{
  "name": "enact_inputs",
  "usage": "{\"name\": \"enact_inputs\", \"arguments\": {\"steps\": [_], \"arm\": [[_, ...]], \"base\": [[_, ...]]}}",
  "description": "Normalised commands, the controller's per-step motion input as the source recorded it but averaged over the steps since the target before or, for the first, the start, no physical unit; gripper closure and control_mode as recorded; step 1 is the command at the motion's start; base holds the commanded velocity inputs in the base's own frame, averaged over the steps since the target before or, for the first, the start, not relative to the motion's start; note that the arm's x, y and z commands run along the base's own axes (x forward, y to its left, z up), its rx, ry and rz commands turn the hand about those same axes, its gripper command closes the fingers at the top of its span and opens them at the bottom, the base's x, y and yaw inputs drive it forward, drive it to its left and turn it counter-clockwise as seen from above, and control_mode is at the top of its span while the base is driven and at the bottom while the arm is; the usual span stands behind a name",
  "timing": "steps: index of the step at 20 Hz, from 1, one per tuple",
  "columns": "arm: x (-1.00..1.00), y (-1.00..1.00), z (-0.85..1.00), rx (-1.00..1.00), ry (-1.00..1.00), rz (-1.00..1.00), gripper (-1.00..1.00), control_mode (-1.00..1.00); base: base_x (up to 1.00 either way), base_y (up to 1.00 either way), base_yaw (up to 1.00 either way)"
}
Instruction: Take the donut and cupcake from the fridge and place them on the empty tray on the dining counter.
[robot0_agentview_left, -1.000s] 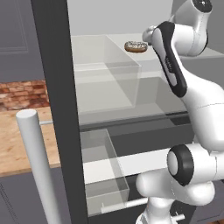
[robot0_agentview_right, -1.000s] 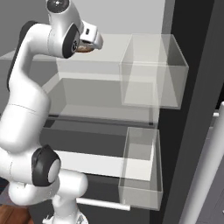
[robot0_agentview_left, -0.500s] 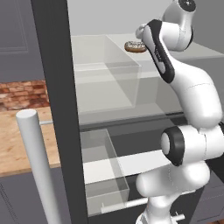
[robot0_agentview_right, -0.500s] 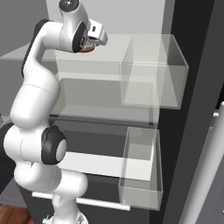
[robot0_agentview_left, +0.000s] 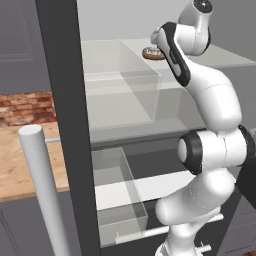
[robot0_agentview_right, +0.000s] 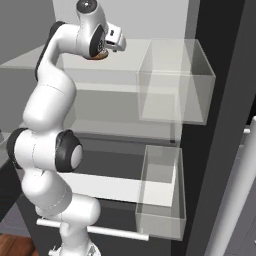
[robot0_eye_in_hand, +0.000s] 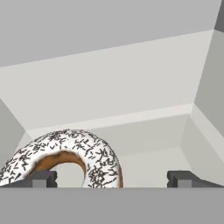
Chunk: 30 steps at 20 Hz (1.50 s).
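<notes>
Donut (robot0_eye_in_hand: 83, 151) is sitting flat on the upper shelf (robot0_agentview_left: 220, 56) inside the open fridge (robot0_agentview_left: 62, 90), white icing with dark sprinkles. Arm is reached way up with the fingers (robot0_eye_in_hand: 111, 178) spread wide, nothing held; the left tip sits right at the donut's near edge, the right one well clear

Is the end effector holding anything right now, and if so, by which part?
Nothing is held. The end effector is open above the donut on the fridge shelf, its fingertips spread wide and not closed on it.
</notes>
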Motion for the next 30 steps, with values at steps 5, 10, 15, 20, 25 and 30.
{"name": "enact_inputs", "arguments": {"steps": [5,10,15,20,25,30], "arm": [[0.05,0.0,-0.04,0.0,0.0,0.0,-1.0,-1.0],[0.0,0.0,-0.15,0.0,0.0,0.0,-1.0,-1.0],[0.0,0.03,-0.21,0.01,0.0,0.0,-1.0,-1.0],[0.2,0.07,-0.16,0.0,0.0,0.0,-1.0,-1.0],[0.54,0.0,-0.03,0.0,0.0,0.0,-1.0,-1.0],[0.12,0.13,-0.38,0.0,0.12,0.0,1.0,-1.0]], "base": [[0.0,0.0,0.0],[0.0,0.0,0.0],[0.0,0.0,0.0],[0.0,0.0,0.0],[0.0,0.0,0.0],[0.0,0.0,0.0]]}}
